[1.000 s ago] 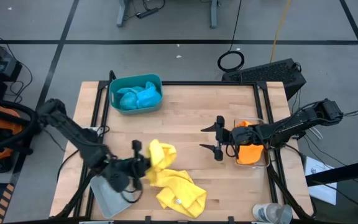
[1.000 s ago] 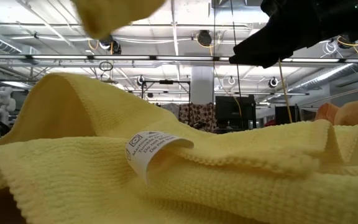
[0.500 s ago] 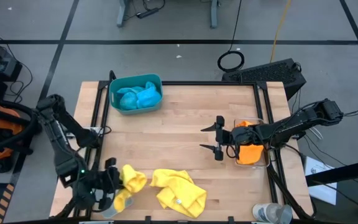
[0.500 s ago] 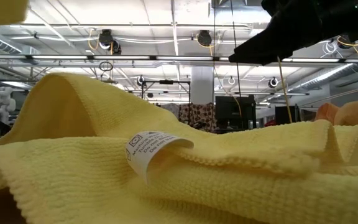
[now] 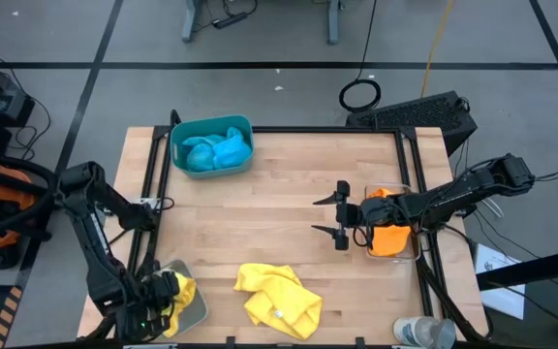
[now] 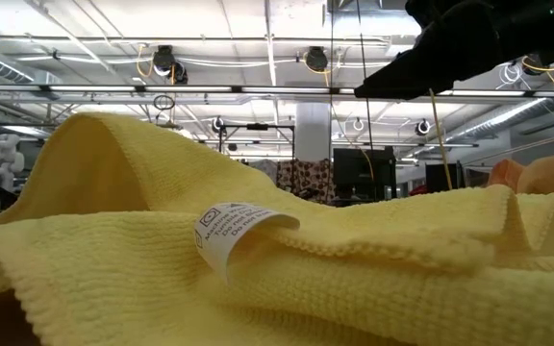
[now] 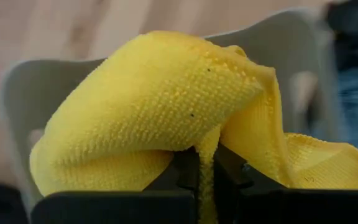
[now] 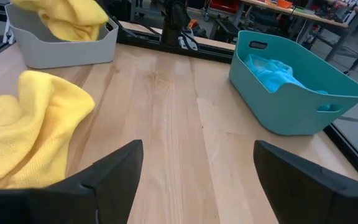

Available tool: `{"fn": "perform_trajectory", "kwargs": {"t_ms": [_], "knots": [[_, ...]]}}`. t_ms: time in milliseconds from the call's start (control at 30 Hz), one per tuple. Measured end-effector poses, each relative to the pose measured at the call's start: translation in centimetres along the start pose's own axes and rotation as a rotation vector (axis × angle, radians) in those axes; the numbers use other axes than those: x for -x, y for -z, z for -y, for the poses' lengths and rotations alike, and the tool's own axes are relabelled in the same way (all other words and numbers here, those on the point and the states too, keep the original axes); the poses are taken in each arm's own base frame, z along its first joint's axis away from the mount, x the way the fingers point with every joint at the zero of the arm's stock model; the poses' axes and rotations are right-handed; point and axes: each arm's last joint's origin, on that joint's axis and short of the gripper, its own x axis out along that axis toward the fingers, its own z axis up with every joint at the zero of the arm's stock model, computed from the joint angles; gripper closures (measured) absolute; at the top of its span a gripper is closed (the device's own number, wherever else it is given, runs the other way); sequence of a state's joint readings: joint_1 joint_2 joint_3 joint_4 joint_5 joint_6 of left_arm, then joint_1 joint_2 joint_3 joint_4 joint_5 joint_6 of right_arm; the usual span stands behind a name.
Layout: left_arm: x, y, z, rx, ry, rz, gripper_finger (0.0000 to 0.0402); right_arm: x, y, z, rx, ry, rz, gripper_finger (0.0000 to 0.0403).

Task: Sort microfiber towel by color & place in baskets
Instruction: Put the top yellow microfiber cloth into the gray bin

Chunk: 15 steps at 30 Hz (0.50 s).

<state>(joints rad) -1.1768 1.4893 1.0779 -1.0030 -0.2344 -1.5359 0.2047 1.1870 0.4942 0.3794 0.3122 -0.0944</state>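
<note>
Towel, yellow (image 7: 160,106), nubbly microfiber, is pinched in the left gripper (image 7: 205,177), jaws closed tight on a fold, and is held bunched over the pale grey basket (image 5: 194,308) at the bench's near left corner. Basket is seen as smooth plastic w/ rounded corners; towel's bulk sits within its walls, contact w/ the floor can't be told.

Second yellow towel (image 5: 279,297), crumpled, w/ ribbed weave and a white care label (image 6: 227,234), is laid on bare wood near the front edge, just right of the grey basket, not touching it. Most of the low view is blocked by it.

Teal basket (image 5: 211,145), rounded rectangle w/ handle slot, is set at the far edge toward the left; blue towels (image 5: 217,149) are heaped inside.

Right gripper (image 5: 337,215) is held wide apart, nothing in it, over mid-bench toward the right edge. Just behind it a clear basket (image 5: 405,250) is seen at the right edge w/ orange towels (image 5: 388,236) in it.

Bench (image 5: 279,208): pale wood planks, dark metal frame. Clear bottle (image 5: 419,332) is stood at the near right corner.
</note>
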Motion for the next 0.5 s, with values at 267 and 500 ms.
{"fn": "perform_trajectory", "kwargs": {"t_ms": [267,500], "knots": [[-1.6,0.8,-0.3,-0.009,-0.161,-0.020,0.0380,0.0,0.0,0.0,-0.002,0.002,0.004,0.0106],[-2.7,0.3,-0.2,0.052,-0.208,-0.033,0.0327,0.0,0.0,0.1,-0.004,0.003,0.004,0.0106]]}}
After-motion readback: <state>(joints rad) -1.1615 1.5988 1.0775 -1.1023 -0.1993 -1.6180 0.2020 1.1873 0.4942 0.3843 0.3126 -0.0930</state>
